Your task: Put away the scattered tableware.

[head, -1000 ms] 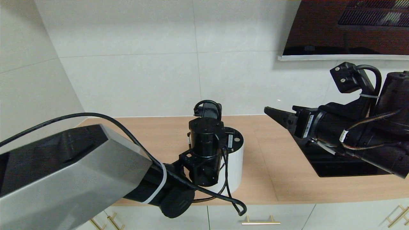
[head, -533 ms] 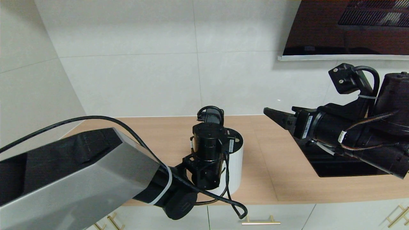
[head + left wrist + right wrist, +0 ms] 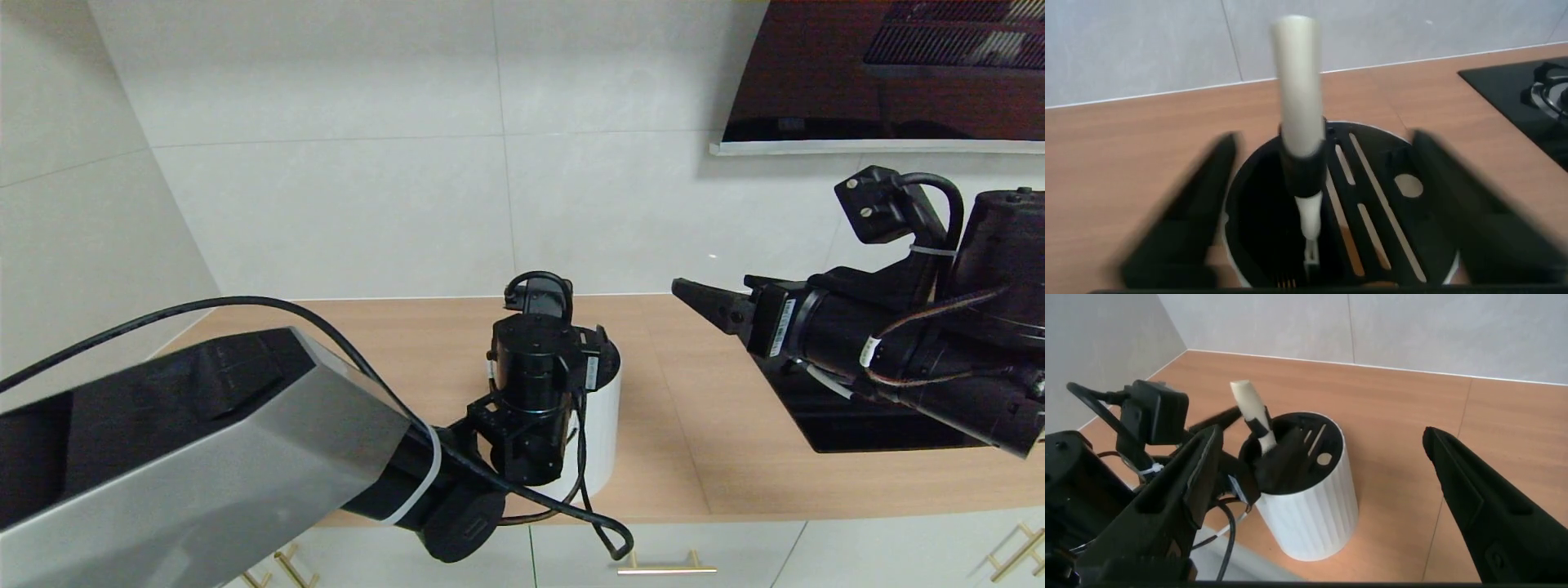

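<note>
A white ribbed utensil holder with a black slotted top stands on the wooden counter near its front edge. A utensil with a cream handle stands upright in the holder's large opening. My left gripper reaches in level from the left at the holder's top, open, with one finger on each side of the handle and neither touching it. My right gripper is open and holds nothing; it hovers above the counter to the right of the holder. The cream handle leans slightly there.
A black cooktop is set into the counter at the right, under my right arm. A dark range hood hangs on the tiled wall above it. Cabinet fronts with brass handles lie below the counter edge.
My left gripper has opened wide at the holder, and one of its fingers now shows past the holder's rim. The right arm has edged slightly left.
</note>
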